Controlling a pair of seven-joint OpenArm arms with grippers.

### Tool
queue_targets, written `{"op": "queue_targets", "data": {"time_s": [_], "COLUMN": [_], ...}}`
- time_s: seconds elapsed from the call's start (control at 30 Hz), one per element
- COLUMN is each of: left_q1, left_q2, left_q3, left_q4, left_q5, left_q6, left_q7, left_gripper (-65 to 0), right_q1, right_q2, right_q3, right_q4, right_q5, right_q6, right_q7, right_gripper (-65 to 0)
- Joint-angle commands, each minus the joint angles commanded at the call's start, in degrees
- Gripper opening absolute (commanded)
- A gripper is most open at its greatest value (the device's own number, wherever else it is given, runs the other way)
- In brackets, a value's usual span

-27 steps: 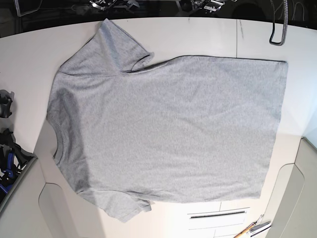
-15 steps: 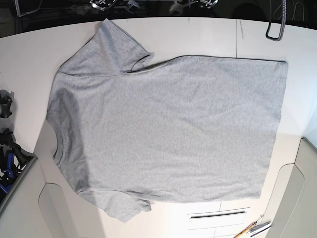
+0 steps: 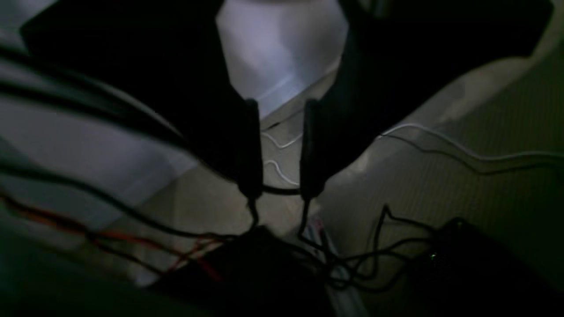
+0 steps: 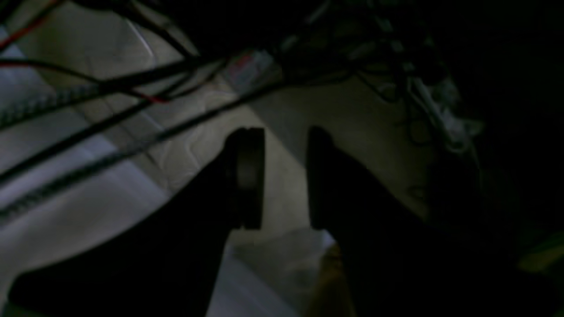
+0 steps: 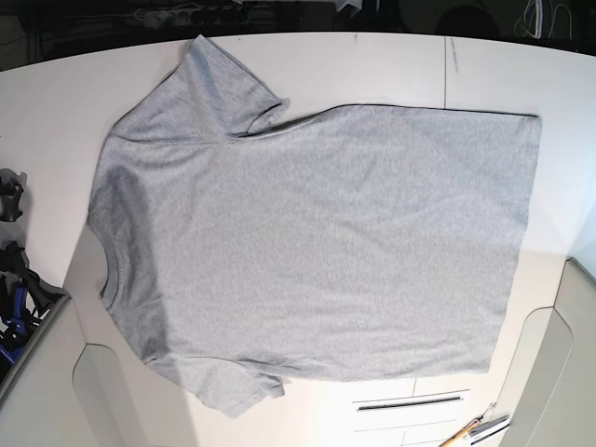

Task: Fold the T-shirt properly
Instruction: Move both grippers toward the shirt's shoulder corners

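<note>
The heather-grey T-shirt (image 5: 317, 242) lies flat on the white table (image 5: 372, 65) in the base view, plain side up. Its ribbed neck (image 5: 104, 265) points left and its hem right. One sleeve (image 5: 209, 84) reaches the far edge, the other (image 5: 228, 386) the near edge. Neither gripper shows in the base view. In the dark left wrist view my left gripper (image 3: 280, 189) is open and empty over floor and cables. In the dark right wrist view my right gripper (image 4: 284, 132) is open and empty. The shirt is out of both wrist views.
A black part (image 5: 9, 197) and a black-and-blue clamp (image 5: 17, 300) sit at the left edge. Small tools (image 5: 477, 429) lie at the bottom right near a slot (image 5: 410, 402). Tangled cables (image 3: 352, 259) hang below the left gripper.
The arm parts and the cable loop at the top edge of the base view have drawn back out of sight. The T-shirt has not moved.
</note>
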Motion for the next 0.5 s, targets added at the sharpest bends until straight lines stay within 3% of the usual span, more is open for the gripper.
{"op": "queue_targets", "data": {"time_s": [0.17,0.33,0.43,0.5], "left_q1": [8.90,17.55,23.10,26.58], "left_q2": [-0.92,-0.92,-0.92,-0.92], "left_q3": [-7.41,-12.02,-14.43,-16.68], "left_q4": [13.73,29.33,38.29,43.80], "left_q5": [-0.15,-6.25,-7.56,-9.68], "left_q6": [-0.96,-1.68,-1.68,-1.68], "left_q7": [2.16,9.33,9.64,10.01], "left_gripper": [-46.8,-46.8,-46.6,-42.4], "right_q1": [-10.05,-19.17,-25.22,-29.14], "right_q2": [6.78,14.21,17.88,19.89], "right_q3": [0.00,0.55,3.34,6.29], "right_q4": [16.59,33.48,42.73,48.28], "right_q5": [0.02,4.39,4.55,5.29], "right_q6": [0.00,-0.02,0.00,0.02], "right_q7": [-0.02,-1.07,-1.29,-1.81], "right_gripper": [-48.3,-48.3,-48.3,-48.3]}}
